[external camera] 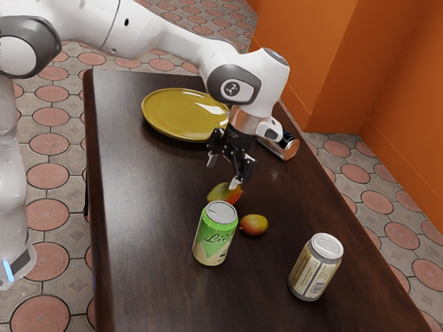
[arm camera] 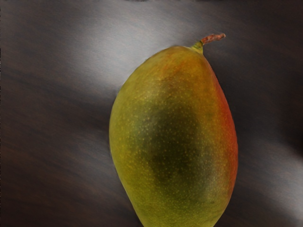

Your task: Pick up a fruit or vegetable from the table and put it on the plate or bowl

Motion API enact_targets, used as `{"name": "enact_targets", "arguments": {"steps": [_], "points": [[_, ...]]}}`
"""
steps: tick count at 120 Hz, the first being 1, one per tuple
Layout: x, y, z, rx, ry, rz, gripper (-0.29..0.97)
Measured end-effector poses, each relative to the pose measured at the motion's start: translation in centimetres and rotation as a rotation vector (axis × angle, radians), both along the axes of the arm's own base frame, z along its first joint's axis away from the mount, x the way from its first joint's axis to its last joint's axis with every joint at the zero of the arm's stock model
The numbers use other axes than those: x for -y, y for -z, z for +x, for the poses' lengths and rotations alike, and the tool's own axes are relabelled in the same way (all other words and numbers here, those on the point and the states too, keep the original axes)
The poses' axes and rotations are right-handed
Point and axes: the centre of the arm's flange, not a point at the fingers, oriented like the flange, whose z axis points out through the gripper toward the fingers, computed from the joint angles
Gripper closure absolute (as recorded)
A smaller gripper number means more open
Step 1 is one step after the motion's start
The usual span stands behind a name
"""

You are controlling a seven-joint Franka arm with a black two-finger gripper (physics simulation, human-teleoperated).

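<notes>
Gripper [external camera: 225, 173] is hovering just above the mango [external camera: 224, 193], fingers spread wide, holding nothing. Plate [external camera: 181, 114] is sitting at its 11 o'clock, green can [external camera: 215, 234] at 6 o'clock.

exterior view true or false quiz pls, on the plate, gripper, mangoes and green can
1. The yellow plate holds no fruit. True.
2. The gripper holds a mango in the air. False: it is open, just above the mango, which lies on the table.
3. The green can lies on its side. False: it stands upright.
4. A second mango lies beside the green can. True.
</notes>
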Motion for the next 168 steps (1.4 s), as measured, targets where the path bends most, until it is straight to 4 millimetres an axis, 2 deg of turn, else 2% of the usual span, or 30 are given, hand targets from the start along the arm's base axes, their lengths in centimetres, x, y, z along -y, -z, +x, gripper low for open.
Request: {"name": "enact_targets", "arguments": {"steps": [36, 57, 123, 168], "points": [[-0.3, 0.4, 0.3, 0.002, 0.02, -0.005, 0.0], [0.3, 0.0, 0.8, 0.018, 0.04, -0.01, 0.0], [2.0, 1.7, 1.4, 0.037, 0.101, 0.005, 0.0], [0.9, 2.8, 1.2, 0.031, 0.086, 0.005, 0.0]]}}
